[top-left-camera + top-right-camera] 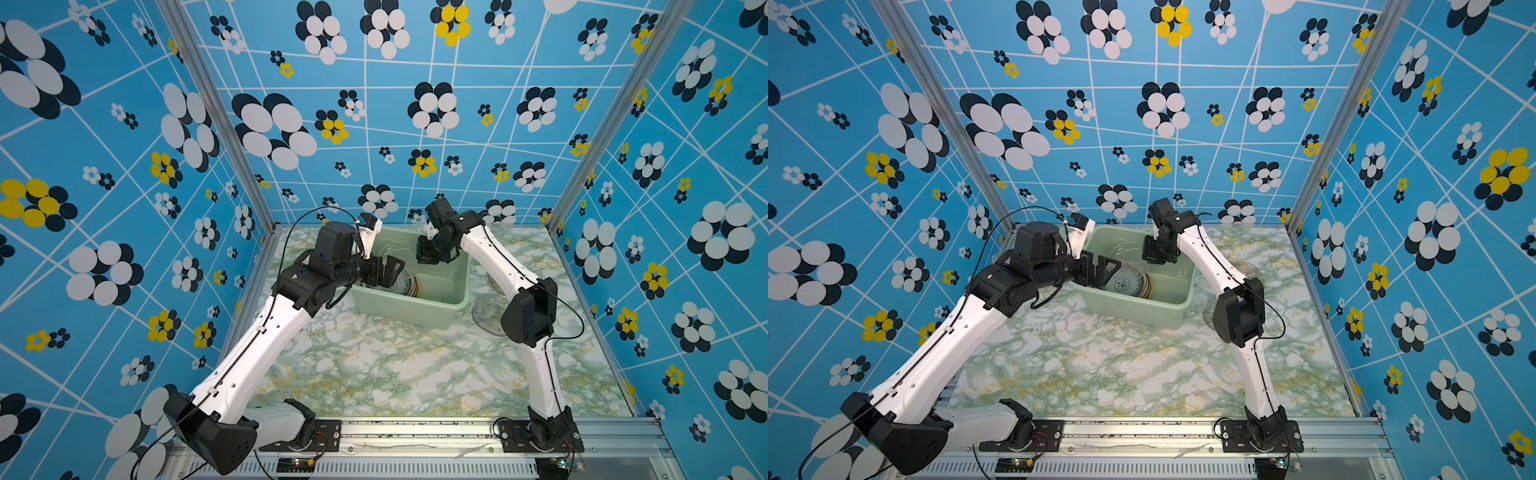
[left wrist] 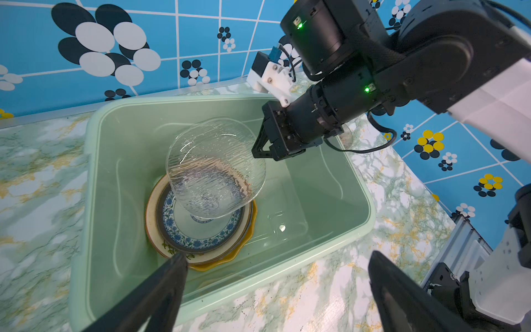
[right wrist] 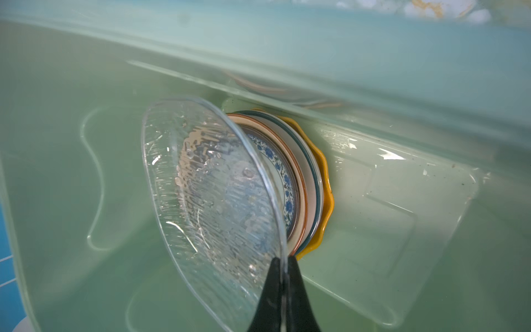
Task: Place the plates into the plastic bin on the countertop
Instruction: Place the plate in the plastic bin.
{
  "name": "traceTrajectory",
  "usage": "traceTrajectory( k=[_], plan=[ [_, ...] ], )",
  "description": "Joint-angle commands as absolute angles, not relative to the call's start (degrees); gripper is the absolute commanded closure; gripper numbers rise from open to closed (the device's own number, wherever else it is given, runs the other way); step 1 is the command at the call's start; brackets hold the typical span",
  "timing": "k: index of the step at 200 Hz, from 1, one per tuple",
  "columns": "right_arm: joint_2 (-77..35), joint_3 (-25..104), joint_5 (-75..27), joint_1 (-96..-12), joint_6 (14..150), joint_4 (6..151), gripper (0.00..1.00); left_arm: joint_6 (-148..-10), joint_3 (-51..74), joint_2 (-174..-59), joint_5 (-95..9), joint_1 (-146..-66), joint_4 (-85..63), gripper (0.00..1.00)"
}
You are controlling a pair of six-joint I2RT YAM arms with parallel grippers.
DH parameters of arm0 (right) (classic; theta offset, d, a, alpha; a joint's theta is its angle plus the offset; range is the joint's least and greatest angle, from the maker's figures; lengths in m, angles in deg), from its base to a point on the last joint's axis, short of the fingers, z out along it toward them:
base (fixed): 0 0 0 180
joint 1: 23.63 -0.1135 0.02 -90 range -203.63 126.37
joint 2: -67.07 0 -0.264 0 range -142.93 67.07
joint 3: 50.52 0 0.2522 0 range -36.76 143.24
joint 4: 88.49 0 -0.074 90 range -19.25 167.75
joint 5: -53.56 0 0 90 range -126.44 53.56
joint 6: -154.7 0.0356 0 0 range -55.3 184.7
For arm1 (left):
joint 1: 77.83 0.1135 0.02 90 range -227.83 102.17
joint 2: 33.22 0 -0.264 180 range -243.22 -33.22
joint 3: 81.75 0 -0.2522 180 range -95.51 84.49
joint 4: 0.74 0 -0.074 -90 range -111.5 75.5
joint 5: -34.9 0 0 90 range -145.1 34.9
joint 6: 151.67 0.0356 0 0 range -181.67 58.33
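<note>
The right gripper [image 3: 283,261] pinches the rim of a clear glass plate [image 3: 212,201] and holds it tilted inside the green plastic bin [image 2: 138,135], over a stack [image 2: 161,238] with the blue-white patterned plate [image 2: 201,230] on top. The left gripper [image 2: 275,257] has its fingers wide apart, holding nothing, by the bin's edge. A second glass plate [image 1: 487,316] lies on the marble countertop [image 1: 395,365] just beside the bin.

Back wall [image 1: 395,124]: blue panel, white grid lines, black-white and black-yellow flower clusters. Matching side wall [image 1: 83,208] adjoins back wall at one end, second side wall [image 1: 685,208] at opposite end. Aluminium corner posts [image 1: 218,116] at both joints. Slotted aluminium rail [image 1: 415,432] runs opposite back wall, small circuit board [image 1: 295,462] beside it.
</note>
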State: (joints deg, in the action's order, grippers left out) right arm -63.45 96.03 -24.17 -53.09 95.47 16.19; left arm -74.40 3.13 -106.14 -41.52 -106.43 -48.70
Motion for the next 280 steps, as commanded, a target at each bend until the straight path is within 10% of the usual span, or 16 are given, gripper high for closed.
traceTrajectory(
  k=[1, 280],
  plan=[
    [-66.7, 100.0, -25.8, -54.5, 96.6, 13.0, 1.00, -73.1, 2.6, -107.0, -39.9, -105.4, -47.2, 0.01],
    [-55.6, 73.4, -25.4, -58.5, 112.9, 33.3, 1.00, -72.4, 4.2, -103.4, -40.7, -104.3, -48.4, 0.01]
  ],
)
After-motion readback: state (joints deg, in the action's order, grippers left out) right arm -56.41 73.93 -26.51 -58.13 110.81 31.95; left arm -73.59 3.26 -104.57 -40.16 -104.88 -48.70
